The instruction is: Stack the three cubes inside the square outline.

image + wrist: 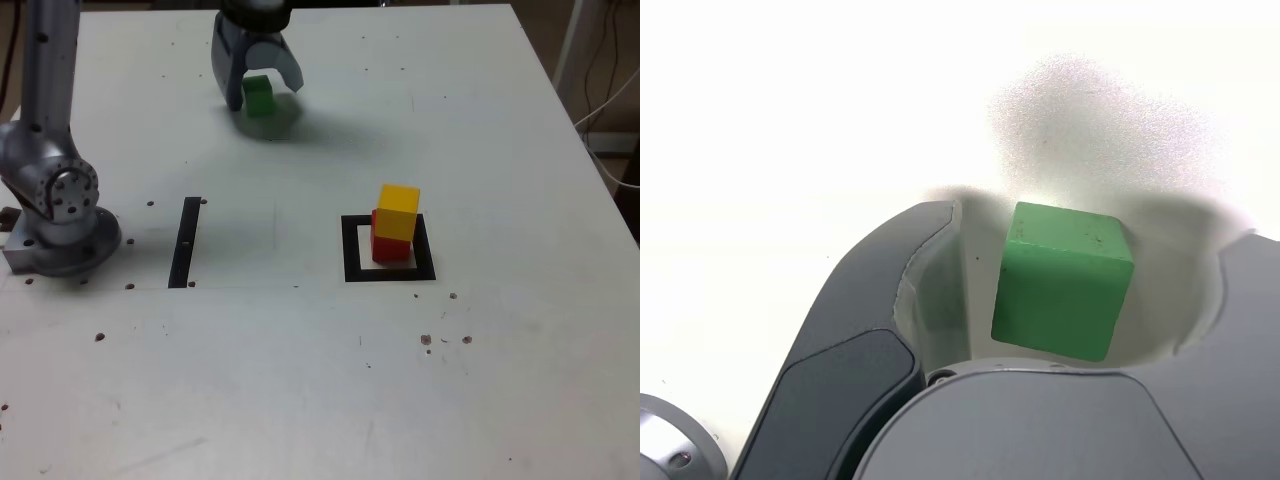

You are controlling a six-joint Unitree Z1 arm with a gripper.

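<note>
A green cube (258,95) rests on the white table near its far edge. My gripper (265,92) is lowered around it, one finger on each side. In the wrist view the green cube (1060,285) sits between the dark fingers (870,320) of the gripper (1090,225) with a gap showing on both sides, so the jaws are open. Nearer the front, towards the exterior view's right, a yellow cube (398,211) sits on a red cube (388,245) inside the square outline (352,250). The yellow one is shifted slightly off the red one.
The arm's metal base (55,215) stands at the exterior view's left edge, with a thin black strip (186,242) beside it. The table's right edge (585,150) has cables beyond it. Small dark specks dot the table top.
</note>
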